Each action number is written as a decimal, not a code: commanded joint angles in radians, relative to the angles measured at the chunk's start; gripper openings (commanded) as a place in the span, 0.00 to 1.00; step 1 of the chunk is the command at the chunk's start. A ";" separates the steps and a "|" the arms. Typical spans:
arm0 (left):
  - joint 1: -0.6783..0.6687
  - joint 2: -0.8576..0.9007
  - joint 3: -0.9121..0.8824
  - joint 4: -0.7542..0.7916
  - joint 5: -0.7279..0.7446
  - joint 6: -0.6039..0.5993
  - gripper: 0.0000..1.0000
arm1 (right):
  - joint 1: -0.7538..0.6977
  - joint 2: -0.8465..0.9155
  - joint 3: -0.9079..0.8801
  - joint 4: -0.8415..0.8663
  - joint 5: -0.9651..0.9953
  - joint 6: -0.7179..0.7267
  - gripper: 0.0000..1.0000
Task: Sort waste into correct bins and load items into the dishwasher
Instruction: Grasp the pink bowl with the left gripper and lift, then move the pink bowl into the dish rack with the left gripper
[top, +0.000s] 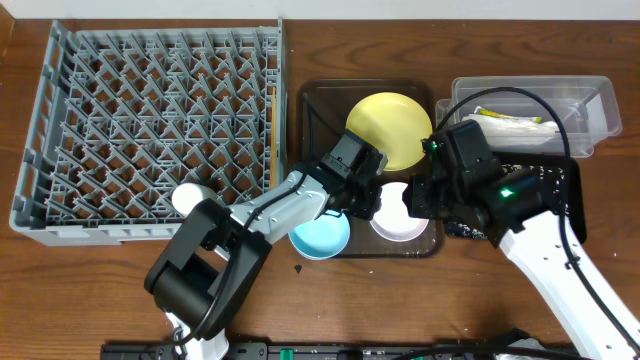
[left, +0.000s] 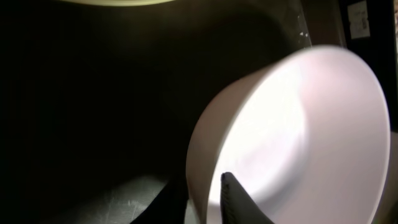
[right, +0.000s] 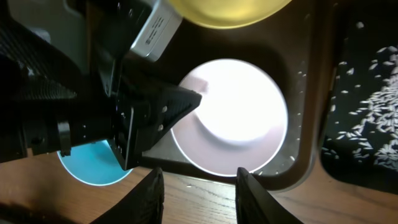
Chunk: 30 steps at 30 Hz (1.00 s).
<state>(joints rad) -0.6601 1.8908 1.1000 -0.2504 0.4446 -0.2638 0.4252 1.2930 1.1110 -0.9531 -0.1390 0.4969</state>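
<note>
Grey dish rack (top: 60, 120) is mostly bare so far. All I can pick out is a small white cup (top: 188, 197) at its front edge and what look like the chopsticks (top: 269, 140) lying along its right side. So by my read the dishwasher half is barely started.

The waste half looks further along. The snack wrapper (top: 510, 122) sits in the clear tub (top: 600, 100), and the rice scraps (right: 373, 106) are scattered over the black tray (top: 572, 205). A few stray grains are on the brown serving tray (top: 315, 110) near its right edge, so that bit isn't spotless. I can't make out the crumpled paper for sure; it may be in the tub with the wrapper.

Left to load: the yellow plate (top: 390, 125) at the back of the brown tray, the blue bowl (top: 320, 240) on the tray's front left corner, and the white bowl (right: 236, 106) at the tray's front.

My left gripper (left: 202, 196) is on the white bowl, one finger inside the rim and the other outside, and as far as I can tell it's pinched onto the wall. The bowl looks to be resting on the tray. My right gripper (right: 202, 193) hangs over the right part of the tray, fingers spread wide with nothing between them.
</note>
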 joint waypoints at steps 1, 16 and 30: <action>0.001 0.013 0.002 0.002 -0.009 0.005 0.11 | -0.045 -0.067 -0.004 0.003 0.019 0.003 0.37; 0.032 -0.197 0.135 -0.197 -0.193 -0.009 0.07 | -0.111 -0.130 -0.004 -0.006 0.053 0.003 0.39; 0.349 -0.515 0.163 -0.643 -1.134 0.066 0.07 | -0.170 -0.130 -0.004 0.029 0.258 0.113 0.57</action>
<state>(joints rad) -0.3355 1.3880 1.2453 -0.8768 -0.3557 -0.2306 0.3035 1.1748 1.1107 -0.9394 0.0326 0.5323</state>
